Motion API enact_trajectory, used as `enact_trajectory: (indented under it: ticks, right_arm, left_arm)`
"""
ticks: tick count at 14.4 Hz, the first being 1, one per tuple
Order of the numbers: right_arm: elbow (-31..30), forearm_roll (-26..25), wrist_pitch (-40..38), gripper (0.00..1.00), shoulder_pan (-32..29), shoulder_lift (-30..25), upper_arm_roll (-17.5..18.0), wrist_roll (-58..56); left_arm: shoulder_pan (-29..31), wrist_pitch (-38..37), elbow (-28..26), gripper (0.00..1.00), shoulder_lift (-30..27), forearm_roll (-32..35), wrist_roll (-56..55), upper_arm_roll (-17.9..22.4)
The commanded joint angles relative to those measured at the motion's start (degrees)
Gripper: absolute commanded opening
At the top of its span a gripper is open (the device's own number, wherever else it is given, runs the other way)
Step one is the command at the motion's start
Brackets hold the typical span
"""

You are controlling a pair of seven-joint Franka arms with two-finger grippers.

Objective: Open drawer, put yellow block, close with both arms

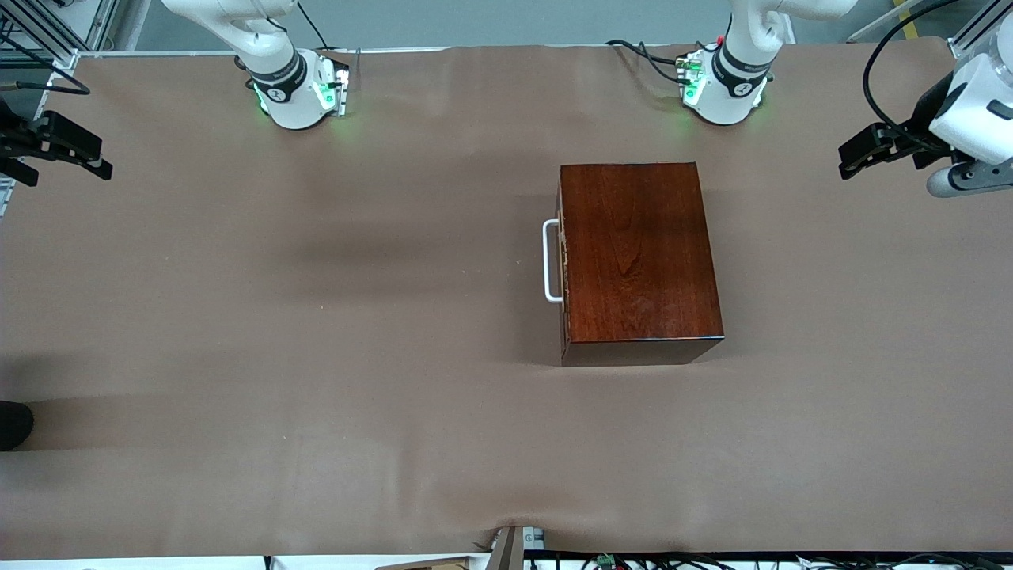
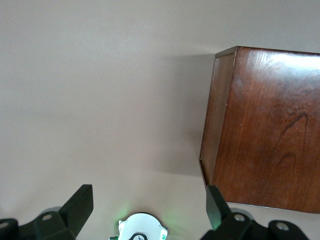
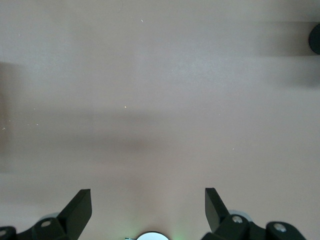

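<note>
Resting shut on the brown-covered tabletop (image 1: 316, 356), toward the left arm's end, is one glossy reddish-brown wooden box (image 1: 637, 253); its single drawer (image 1: 563, 261) faces the right arm's end. One white U-shaped handle (image 1: 550, 261), rigid and probably slick, looks like the natural place to take hold; the box seems heavy enough to need bracing. No yellow block is visible. Two grippers wait at the tabletop's ends: left gripper (image 2: 147, 210) and right gripper (image 3: 147, 207), jaws of both spread apart, holding nothing.
</note>
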Motion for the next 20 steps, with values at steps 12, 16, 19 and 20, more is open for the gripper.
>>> enact_trajectory:
  ticks: [12,16,19,20]
  right_arm:
    - [0.4,1.2,-0.4,1.0,-1.2,0.1,0.5,-0.6]
    - [0.4,1.2,-0.4,1.0,-1.2,0.1,0.5,-0.6]
    - [0.4,1.2,-0.2,1.0,-1.3,0.1,0.5,-0.5]
    - [0.4,1.2,-0.2,1.0,-1.2,0.1,0.6,-0.5]
  left_arm:
    - [17.4,9.7,-9.8,1.0,-6.1,0.9,2.1,-17.4]
    - [17.3,9.9,-9.1,1.0,-5.9,0.8,3.2,-17.3]
    - [17.5,9.8,-7.8,1.0,-5.7,0.5,3.6,-16.9]
    - [17.6,9.7,-7.6,1.0,-5.5,0.5,3.5,-16.9]
